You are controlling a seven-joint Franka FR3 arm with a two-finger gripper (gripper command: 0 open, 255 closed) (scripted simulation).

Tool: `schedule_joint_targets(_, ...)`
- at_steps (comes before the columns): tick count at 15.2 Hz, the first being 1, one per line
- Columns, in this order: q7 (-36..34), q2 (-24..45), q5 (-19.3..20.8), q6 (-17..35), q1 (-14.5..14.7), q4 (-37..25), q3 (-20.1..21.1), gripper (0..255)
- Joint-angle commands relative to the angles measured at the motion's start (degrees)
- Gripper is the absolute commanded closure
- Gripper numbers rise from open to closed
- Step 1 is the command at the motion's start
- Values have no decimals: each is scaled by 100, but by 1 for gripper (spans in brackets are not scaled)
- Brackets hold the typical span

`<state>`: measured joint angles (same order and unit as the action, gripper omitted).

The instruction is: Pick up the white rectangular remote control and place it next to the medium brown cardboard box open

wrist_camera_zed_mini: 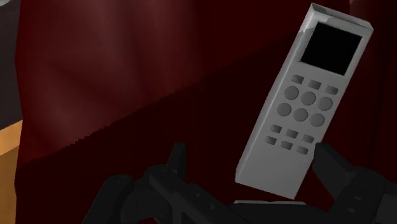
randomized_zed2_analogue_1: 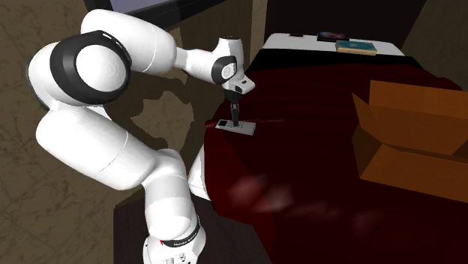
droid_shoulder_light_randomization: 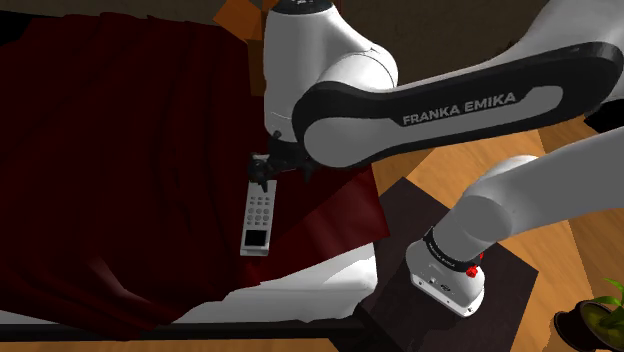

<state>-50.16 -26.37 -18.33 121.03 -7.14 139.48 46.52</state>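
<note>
The white rectangular remote [droid_shoulder_light_randomization: 258, 218] lies flat on the dark red bedspread [droid_shoulder_light_randomization: 120, 150], near the bed's edge closest to the stand. Its black screen end points away from my gripper [droid_shoulder_light_randomization: 262, 176]. In the wrist view the button end of the remote [wrist_camera_zed_mini: 305, 108] sits between my fingers [wrist_camera_zed_mini: 178, 159], close against one of them and apart from the other. The gripper [wrist_camera_zed_mini: 252, 151] is open. The second exterior view has the gripper [randomized_zed2_analogue_1: 235, 117] pointing straight down at the remote [randomized_zed2_analogue_1: 237, 127]. The open brown cardboard box [randomized_zed2_analogue_1: 416, 135] stands far off on the bed, at that view's right.
A book [randomized_zed2_analogue_1: 356, 47] and a dark flat object [randomized_zed2_analogue_1: 332, 35] lie at the bed's far end. The white sheet [droid_shoulder_light_randomization: 330, 275] shows at the bed's corner beside the dark stand [droid_shoulder_light_randomization: 420, 215]. A potted plant [droid_shoulder_light_randomization: 600, 315] stands on the wooden floor.
</note>
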Motion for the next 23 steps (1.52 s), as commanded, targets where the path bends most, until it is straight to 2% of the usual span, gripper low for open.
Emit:
schedule_joint_targets(1, -580, 465, 216, 318, -301, -181, 467, 0)
schedule_joint_targets(3, -1259, 1025, 627, 614, -697, -403, 1018, 0)
schedule_joint_targets(5, -1981, 1619, 1206, 838, -1117, -620, 1558, 0)
schedule_joint_targets(13, -2653, 2399, 2118, 1456, -1420, -391, 1908, 0)
schedule_joint_targets(20, -2651, 2397, 2116, 1455, -1412, -391, 1899, 0)
schedule_joint_targets(21, -2651, 2397, 2116, 1455, -1412, -391, 1899, 255)
schedule_joint_targets(23, -2650, 2397, 2115, 1455, -1412, -390, 1899, 255)
